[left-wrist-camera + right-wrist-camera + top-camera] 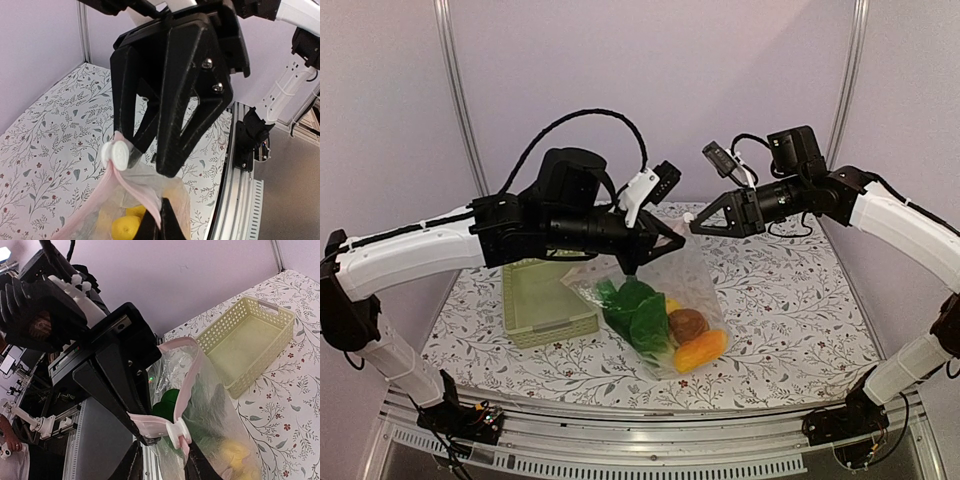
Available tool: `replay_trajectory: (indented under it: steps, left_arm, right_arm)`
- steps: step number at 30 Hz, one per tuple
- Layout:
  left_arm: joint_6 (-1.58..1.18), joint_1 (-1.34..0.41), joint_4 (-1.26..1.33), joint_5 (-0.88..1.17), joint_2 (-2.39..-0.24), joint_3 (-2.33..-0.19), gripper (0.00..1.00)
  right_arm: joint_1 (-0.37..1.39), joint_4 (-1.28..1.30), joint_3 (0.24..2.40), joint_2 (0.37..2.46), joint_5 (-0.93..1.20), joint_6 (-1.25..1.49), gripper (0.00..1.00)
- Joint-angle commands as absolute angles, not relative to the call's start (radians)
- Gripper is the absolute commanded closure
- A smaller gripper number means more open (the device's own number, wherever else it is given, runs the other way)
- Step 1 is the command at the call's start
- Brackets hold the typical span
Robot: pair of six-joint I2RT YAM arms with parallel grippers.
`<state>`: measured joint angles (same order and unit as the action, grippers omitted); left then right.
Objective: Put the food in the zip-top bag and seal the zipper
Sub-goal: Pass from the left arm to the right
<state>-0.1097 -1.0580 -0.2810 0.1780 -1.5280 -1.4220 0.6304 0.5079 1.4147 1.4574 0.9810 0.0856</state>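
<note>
White left arm level, at zipper

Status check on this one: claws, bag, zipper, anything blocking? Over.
Left claw shut on zipper, holding bag mouth up. Right claw open astride slider. Food inside bag. Basket alongside, nothing blocking.

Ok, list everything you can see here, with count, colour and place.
zip-top bag: one, clear, held up at centre.
zipper: one, pale pink, along the bag's mouth.
slider: one, white, on the zipper.
green pieces: several, dark green, in the bag.
brown piece: one, reddish-brown, in the bag.
orange piece: one, orange, at the bag's bottom.
lemons: count unclear, yellow, in the bag.
basket: one, pale green, left of the bag.
table: one, floral cloth, under everything.
left hand: one, black, shut on the zipper.
right hand: one, black, at the slider, grip unclear.
</note>
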Motion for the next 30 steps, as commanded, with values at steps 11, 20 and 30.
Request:
replay_trajectory:
  steps: [11, 20, 30]
  left_arm:
    - [-0.133, -1.033, -0.257, 0.168, -1.481, -1.372, 0.99]
    - [-0.102, -1.021, -0.358, 0.010, -1.469, -1.407, 0.89]
    - [-0.025, -1.000, -0.402, -0.145, -1.425, -1.430, 0.85]
  right_arm:
    - [0.643, 0.542, 1.437, 1.445, 0.824, 0.069, 1.00]
    - [0.646, 0.654, 1.516, 1.404, 0.724, 0.012, 1.00]
    - [0.646, 0.767, 1.574, 1.359, 0.641, -0.062, 1.00]
